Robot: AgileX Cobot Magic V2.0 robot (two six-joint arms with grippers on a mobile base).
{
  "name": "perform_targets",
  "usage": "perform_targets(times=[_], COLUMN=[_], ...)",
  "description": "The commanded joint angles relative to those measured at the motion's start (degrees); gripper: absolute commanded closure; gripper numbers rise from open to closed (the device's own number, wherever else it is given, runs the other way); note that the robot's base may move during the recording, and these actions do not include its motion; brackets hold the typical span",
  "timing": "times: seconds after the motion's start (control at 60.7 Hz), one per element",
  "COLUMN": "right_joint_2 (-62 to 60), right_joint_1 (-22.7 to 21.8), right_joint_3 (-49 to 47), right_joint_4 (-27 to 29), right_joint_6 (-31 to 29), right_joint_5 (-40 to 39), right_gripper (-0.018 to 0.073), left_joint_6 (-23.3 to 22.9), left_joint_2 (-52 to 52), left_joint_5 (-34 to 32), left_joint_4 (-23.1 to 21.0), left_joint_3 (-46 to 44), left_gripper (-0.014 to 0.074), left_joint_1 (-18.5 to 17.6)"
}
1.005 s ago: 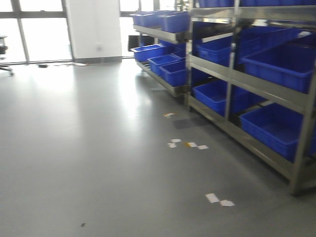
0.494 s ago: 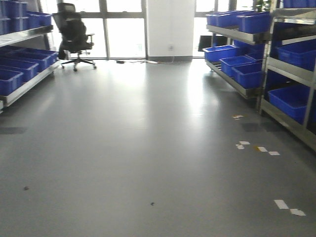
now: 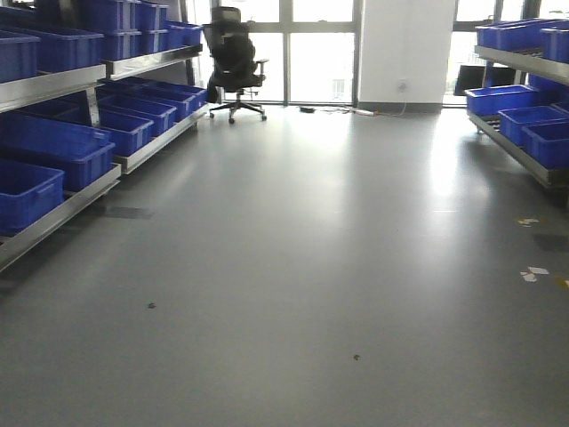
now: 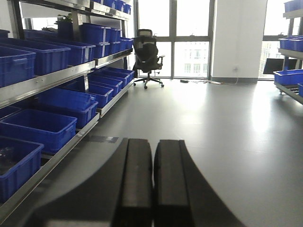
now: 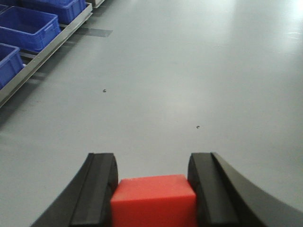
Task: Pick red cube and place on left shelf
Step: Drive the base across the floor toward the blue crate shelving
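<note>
Probably a stockroom — blue crates [image 3: 53, 147] fill the left shelf [image 3: 53, 86] and a facing rack [image 3: 520, 60].

Open floor [image 3: 311, 267] ahead, left shelf [image 3: 53, 85] alongside, office chair [image 3: 233, 53] beyond

My left gripper [image 4: 152, 189] points level ahead, its two black fingers slightly apart. My right gripper [image 5: 153, 179] tilts downward, its fingers clamped on the red cube [image 5: 154, 203].

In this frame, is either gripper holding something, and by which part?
The right gripper holds the red cube by its two opposite side faces. The left gripper is nearly closed and holds nothing.
</note>
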Motion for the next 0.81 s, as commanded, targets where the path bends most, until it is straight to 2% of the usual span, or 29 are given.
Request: perform_targets(times=[0.0, 0.791], right_joint_2=[0.1, 0.0], right_joint_1=[0.2, 0.2], right_joint_3=[-1.4, -1.4], right_joint_4=[-0.2, -0.2], right_joint_6=[-0.3, -0.3], right_joint_5=[-4.3, -4.3], right_gripper=[0.0503, 0.0503], left_joint_6=[0.0, 0.0], left_joint_2=[-0.9, -0.9], left_joint_5=[-4.7, -4.7], left_joint_4=[0.0, 0.0], left_joint_3=[1.4, 1.4], left_gripper=[0.0495, 0.0495], left_joint_1=[-0.2, -0.2])
